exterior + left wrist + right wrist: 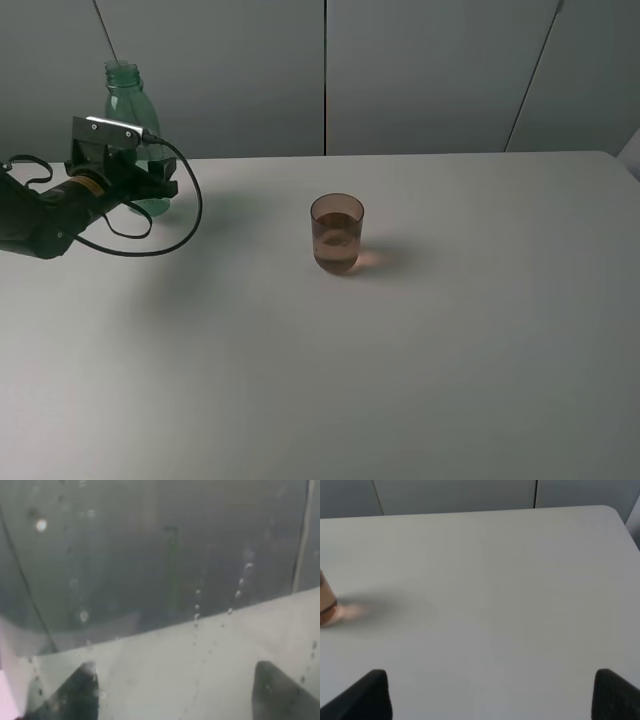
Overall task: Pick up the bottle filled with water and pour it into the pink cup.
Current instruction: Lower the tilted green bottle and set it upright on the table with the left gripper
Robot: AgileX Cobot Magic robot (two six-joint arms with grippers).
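The bottle, green and see-through with an uncapped neck, is upright at the table's far left. My left gripper is shut on the bottle's lower body. In the left wrist view the bottle's wall, dotted with droplets, fills the picture between the two dark fingers, with the gripper closed around it. The pink cup stands near the table's middle with liquid in it, well to the right of the bottle. It also shows at the edge of the right wrist view. My right gripper is open and holds nothing.
The white table carries only the bottle and the cup. A black cable loops from the left wrist's camera back to the arm. Grey wall panels stand behind the table's far edge.
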